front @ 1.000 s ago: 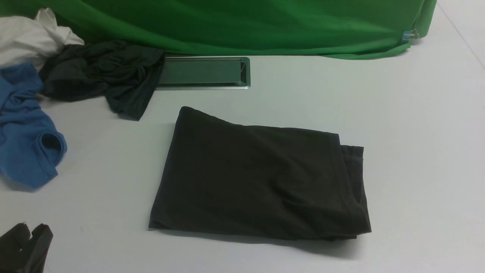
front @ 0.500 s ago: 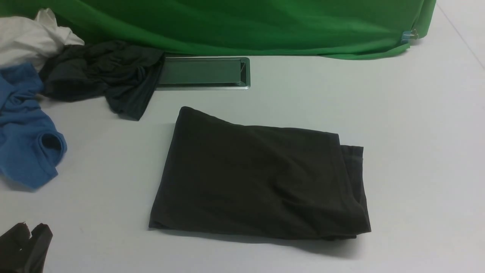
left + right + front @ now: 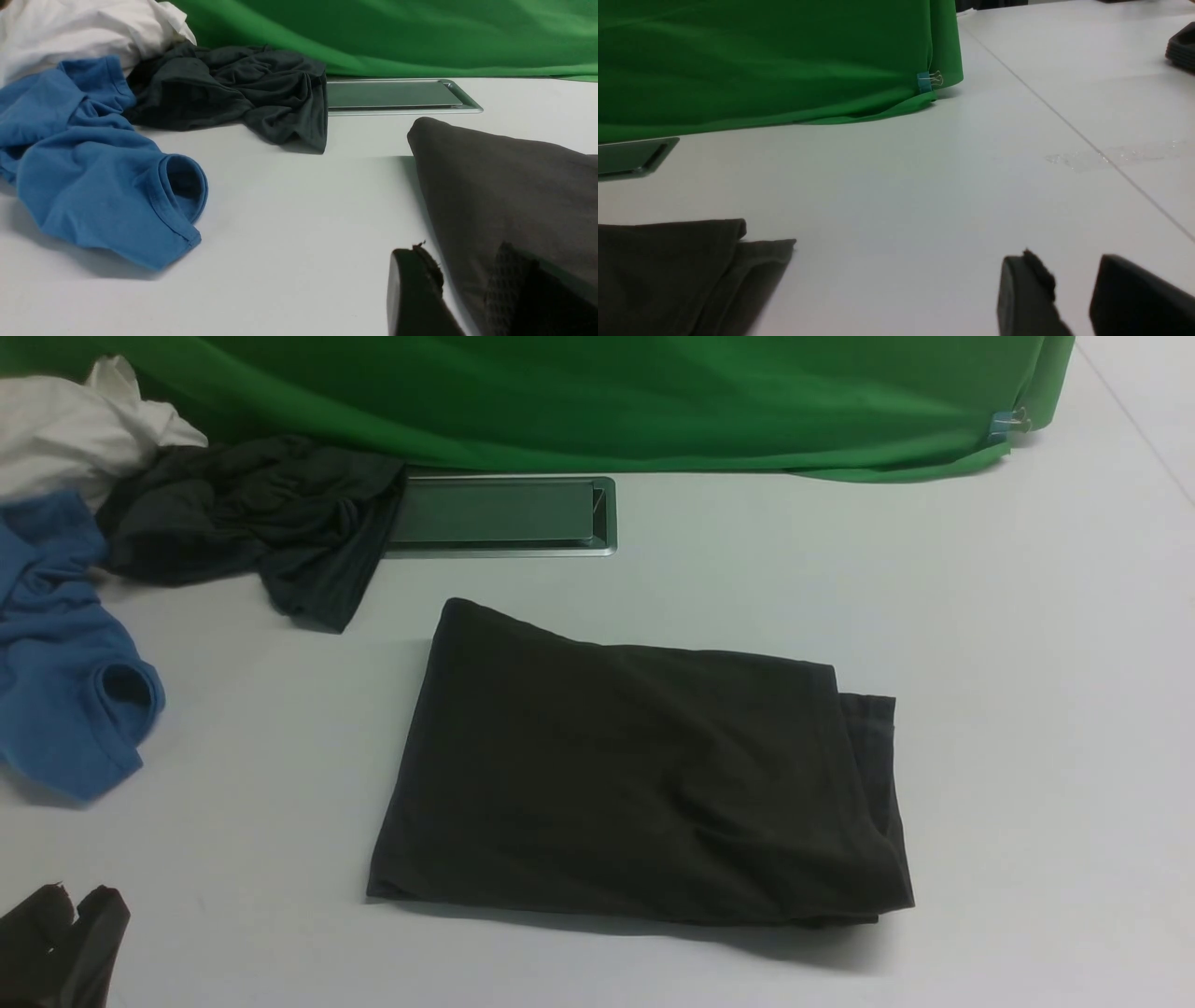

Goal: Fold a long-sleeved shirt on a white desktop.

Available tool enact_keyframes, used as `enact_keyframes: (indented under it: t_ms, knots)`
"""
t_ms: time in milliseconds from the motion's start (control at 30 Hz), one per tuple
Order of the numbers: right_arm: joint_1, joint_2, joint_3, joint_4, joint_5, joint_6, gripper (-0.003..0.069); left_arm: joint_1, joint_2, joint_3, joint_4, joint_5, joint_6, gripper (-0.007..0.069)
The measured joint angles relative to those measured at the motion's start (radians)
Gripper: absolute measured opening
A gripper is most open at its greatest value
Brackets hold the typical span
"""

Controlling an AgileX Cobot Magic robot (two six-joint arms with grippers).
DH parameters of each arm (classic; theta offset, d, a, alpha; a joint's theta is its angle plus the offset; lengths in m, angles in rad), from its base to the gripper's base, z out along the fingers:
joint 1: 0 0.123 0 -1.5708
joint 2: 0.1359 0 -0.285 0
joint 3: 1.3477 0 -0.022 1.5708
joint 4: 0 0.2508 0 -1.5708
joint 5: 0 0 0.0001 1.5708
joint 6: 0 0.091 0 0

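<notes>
The long-sleeved shirt [image 3: 635,784], dark brown-black, lies folded into a flat rectangle in the middle of the white desktop [image 3: 1027,663]. A narrower layer sticks out at its right edge. My left gripper [image 3: 79,901] stands low at the near left corner, apart from the shirt. In the left wrist view the left gripper [image 3: 462,261] is open with nothing between its fingers, and the shirt [image 3: 504,186] lies beyond it. The right gripper [image 3: 1066,268] is open and empty over bare table, with the shirt's right edge [image 3: 668,270] off to its side. It is out of the front view.
A dark grey-teal garment [image 3: 252,513], a bright blue garment [image 3: 65,672] and a white cloth [image 3: 65,429] are heaped at the far left. A silver cable hatch [image 3: 499,513] sits behind the shirt. A green backdrop [image 3: 607,392] closes the far side.
</notes>
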Motion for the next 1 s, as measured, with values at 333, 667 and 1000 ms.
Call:
enact_keyframes:
  t_ms: [333,667,1000]
  knots:
    - [0.0,0.0,0.0,0.0,0.0,0.0,0.024,0.0,0.0,0.0,0.0,0.0,0.001,0.0234]
    - [0.0,0.0,0.0,0.0,0.004,0.0,0.0462,0.0,0.0,0.0,0.0,0.0,0.022,0.002]
    - [0.0,0.0,0.0,0.0,0.004,0.0,0.0597,0.0,0.0,0.0,0.0,0.0,0.023,0.0018]
